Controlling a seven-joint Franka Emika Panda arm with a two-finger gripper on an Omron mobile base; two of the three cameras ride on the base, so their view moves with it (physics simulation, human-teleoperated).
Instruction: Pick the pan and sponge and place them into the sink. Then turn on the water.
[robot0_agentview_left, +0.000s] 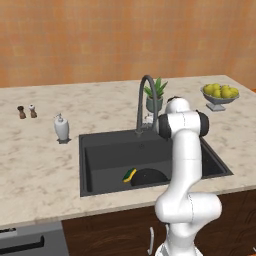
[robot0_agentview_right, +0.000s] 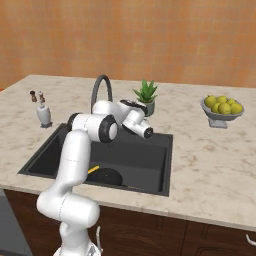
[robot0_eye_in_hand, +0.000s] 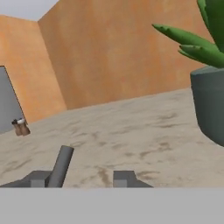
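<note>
Gripper (robot0_eye_in_hand: 83, 177), open and empty, reaches the faucet (robot0_agentview_left: 143, 102); pan (robot0_agentview_left: 148, 177) and sponge (robot0_agentview_left: 129, 175) sit in the sink (robot0_agentview_left: 100, 150) (water's left).

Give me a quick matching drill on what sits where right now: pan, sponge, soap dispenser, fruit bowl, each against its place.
Things:
1. pan
2. sponge
3. soap dispenser
4. fruit bowl

Places:
A. on the counter left of the sink
B. on the counter at the far right, holding yellow fruit
C. on the sink floor at the front, partly hidden by the arm
D. on the sink floor, against the pan's left edge

Pairs: 1-C, 2-D, 3-A, 4-B
</note>
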